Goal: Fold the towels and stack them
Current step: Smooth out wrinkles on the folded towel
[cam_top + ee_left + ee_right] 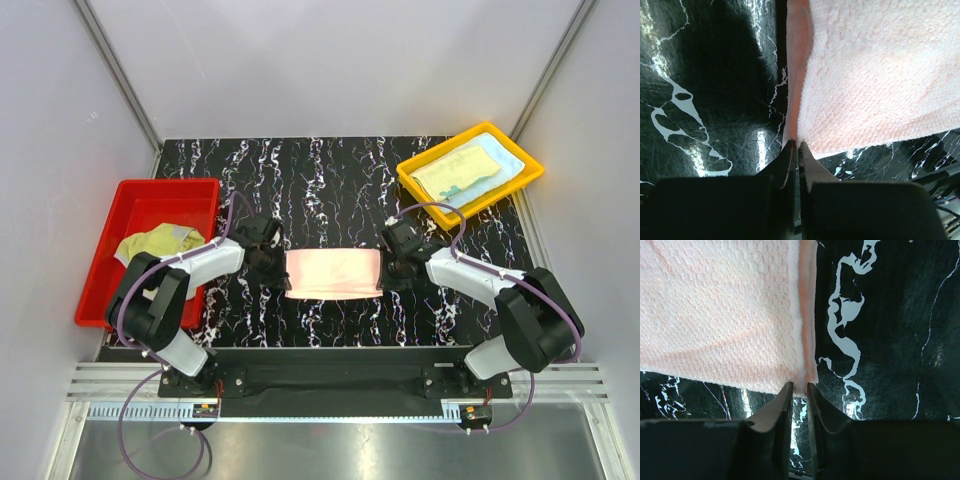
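Note:
A peach-pink towel (333,272) lies folded in a flat rectangle on the black marbled table, between my two grippers. My left gripper (272,268) is at its left edge. In the left wrist view the jaws (798,145) are shut on the near left corner of the towel (875,75). My right gripper (393,262) is at the right edge. In the right wrist view its jaws (799,386) are closing on the near right corner of the towel (725,310). A crumpled yellow-green towel (157,243) lies in the red tray. A folded pale yellow-green towel (455,170) lies on a light blue towel (505,160) in the yellow tray.
The red tray (190,195) stands at the table's left edge beside the left arm. The yellow tray (420,188) stands at the back right. White walls enclose the table at the back and sides.

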